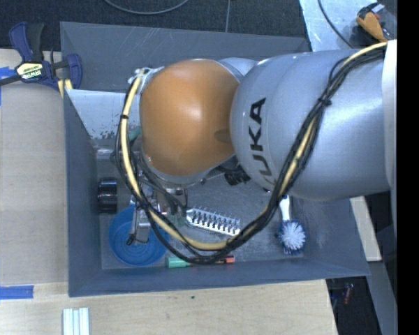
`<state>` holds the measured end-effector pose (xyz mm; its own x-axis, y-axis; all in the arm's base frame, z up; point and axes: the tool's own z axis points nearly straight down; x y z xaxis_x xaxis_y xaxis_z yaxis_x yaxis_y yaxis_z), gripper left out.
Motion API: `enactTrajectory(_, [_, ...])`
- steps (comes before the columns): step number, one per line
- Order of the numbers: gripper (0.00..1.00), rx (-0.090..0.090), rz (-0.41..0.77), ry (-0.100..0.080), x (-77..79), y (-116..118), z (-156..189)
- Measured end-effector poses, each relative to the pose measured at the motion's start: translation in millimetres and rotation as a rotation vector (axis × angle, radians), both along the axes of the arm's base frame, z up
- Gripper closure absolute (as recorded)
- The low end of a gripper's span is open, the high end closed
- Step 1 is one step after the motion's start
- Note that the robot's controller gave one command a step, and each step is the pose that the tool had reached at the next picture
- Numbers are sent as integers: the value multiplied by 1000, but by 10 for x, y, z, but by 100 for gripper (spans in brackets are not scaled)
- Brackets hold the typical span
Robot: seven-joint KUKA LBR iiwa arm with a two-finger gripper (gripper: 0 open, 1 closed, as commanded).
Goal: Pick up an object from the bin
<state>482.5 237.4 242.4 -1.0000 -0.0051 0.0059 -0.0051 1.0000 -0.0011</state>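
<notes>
**Pincer over the blue disc in the near-left corner**

The pincer hangs beneath the arm's orange cover, over a blue round disc in the near-left corner of the bin. I cannot tell whether it is open, shut or gripping anything. A black cylinder sits just left and a silver comb lies to the right. A good grasp likely means straddling the disc's rim squarely, clear of both neighbours, then lifting straight up.
</notes>
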Motion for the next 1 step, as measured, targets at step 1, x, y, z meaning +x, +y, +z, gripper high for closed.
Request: enactTrajectory(1, [0, 3, -7, -8, 21, -19, 48])
